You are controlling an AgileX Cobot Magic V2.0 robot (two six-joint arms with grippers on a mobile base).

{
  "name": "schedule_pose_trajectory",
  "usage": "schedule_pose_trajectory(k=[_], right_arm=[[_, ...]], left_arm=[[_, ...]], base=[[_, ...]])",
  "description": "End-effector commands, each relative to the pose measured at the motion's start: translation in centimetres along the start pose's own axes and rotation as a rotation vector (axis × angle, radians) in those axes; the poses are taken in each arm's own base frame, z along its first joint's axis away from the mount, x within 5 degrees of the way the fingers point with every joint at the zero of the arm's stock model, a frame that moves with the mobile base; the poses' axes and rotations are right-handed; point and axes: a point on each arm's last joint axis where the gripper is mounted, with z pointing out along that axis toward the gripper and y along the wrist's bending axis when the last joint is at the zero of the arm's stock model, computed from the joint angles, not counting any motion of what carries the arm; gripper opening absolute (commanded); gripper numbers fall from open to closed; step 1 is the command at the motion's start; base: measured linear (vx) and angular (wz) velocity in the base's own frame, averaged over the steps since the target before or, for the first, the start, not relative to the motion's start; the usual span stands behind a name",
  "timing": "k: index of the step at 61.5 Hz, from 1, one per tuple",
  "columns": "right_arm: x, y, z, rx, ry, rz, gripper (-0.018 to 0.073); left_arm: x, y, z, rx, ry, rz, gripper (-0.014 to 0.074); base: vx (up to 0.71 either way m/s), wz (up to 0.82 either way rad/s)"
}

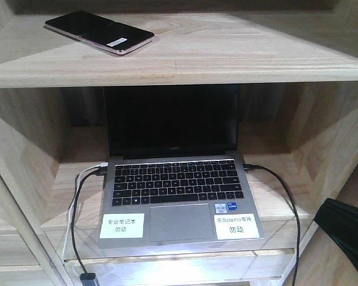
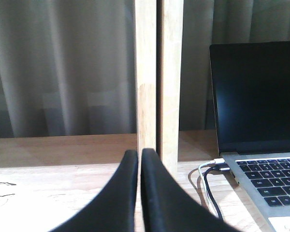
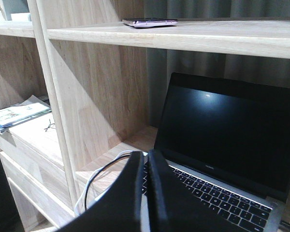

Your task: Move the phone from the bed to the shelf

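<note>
We see the phone (image 1: 99, 32) lying flat on the upper shelf (image 1: 227, 56), toward its left end, screen up, with its white sticker near the end that faces the shelf's front edge. From the right wrist view the phone (image 3: 150, 22) shows only as a thin pinkish edge resting on that same plank (image 3: 193, 35), close to the upright post. Nothing grips it; it lies well apart from both tools.

Directly below the phone's shelf, in the next compartment down, we find an open grey laptop (image 1: 176, 185) with a dark screen, two white labels stuck on its palm rest. Cables (image 1: 77, 196) plug into both sides of the laptop and hang over the board's front edge.

The left tool (image 2: 139, 159) sits low, below the phone's shelf, its black fingers pressed together with nothing between them, pointing at a wooden post (image 2: 158, 82) just left of the laptop. The right tool (image 3: 146, 162) is likewise closed and empty, below the phone and in front of the laptop's keyboard. Left of the post, lower than the phone, we see a booklet (image 3: 19, 113) and a pair of glasses (image 3: 49, 126).
</note>
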Motion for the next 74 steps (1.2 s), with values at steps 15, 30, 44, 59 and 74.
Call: schedule_pose_trajectory(k=[15,30,44,59,74], right_arm=[[-1.2,-0.3,-0.1,0.035,-0.056,0.021,-0.0005],[-0.6,-0.9,-0.1,0.101,0.003,-0.013,-0.0005],[-0.4,-1.9,-0.3,0.217,0.027,0.016,-0.0005],[-1.4,-2.5,-0.5,0.290,-0.068,-0.081,-0.0005],[-0.7,-2.8,-0.5,0.320,-0.081,-0.096,-0.0005]], left_arm=[[-1.5,0.1,-0.2,-0.006,-0.104,-0.018,0.0001],[-1.5,0.1,-0.2,-0.006,-0.104,-0.018,0.0001],[-1.5,0.1,-0.2,-0.006,-0.104,-0.018,0.0001],[-1.5,0.1,-0.2,-0.006,-0.104,-0.018,0.0001],[-1.5,0.1,-0.2,-0.006,-0.104,-0.018,0.0001]], base=[[0.00,0.00],[0.00,0.00],[0.00,0.00],[0.00,0.00],[0.00,0.00]])
